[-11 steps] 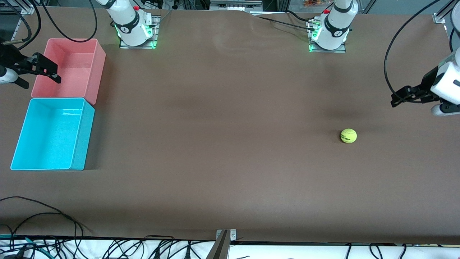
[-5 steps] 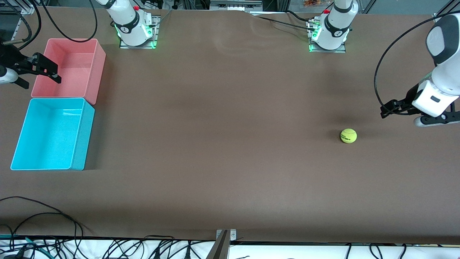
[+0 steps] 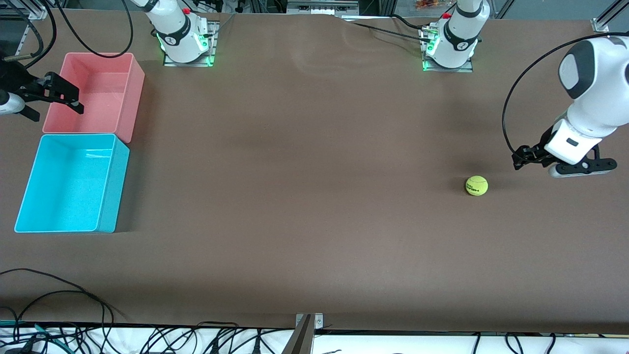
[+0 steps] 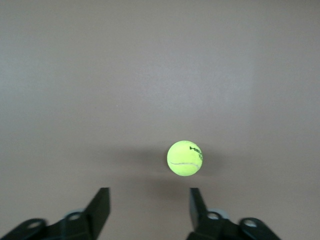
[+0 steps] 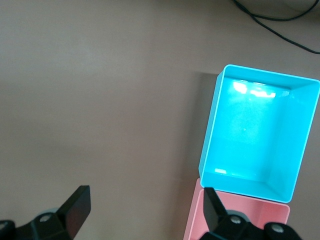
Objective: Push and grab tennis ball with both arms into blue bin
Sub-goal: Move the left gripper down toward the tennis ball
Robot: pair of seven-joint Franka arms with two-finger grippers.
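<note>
The tennis ball (image 3: 476, 186) is yellow-green with black lettering and rests on the brown table toward the left arm's end. My left gripper (image 3: 520, 161) hangs high over the table beside the ball, on the side away from the bins. In the left wrist view the ball (image 4: 184, 158) lies just ahead of the left gripper (image 4: 148, 201), which is open and holds nothing. The blue bin (image 3: 116, 191) stands at the right arm's end. My right gripper (image 3: 58, 112) waits open over the outer edge of the pink bin. The right wrist view shows that gripper (image 5: 145, 202) empty, with the blue bin (image 5: 215, 120) below.
A pink bin (image 3: 135, 98) of the same shape touches the blue bin on its side farther from the front camera, and shows too as the pink bin (image 5: 250, 217) in the right wrist view. Loose black cables (image 3: 59, 290) lie near the table's front edge.
The left arm has swung down and in toward the ball, bringing its gripper nearer, but still high above it. The ball and the right arm have not moved.
</note>
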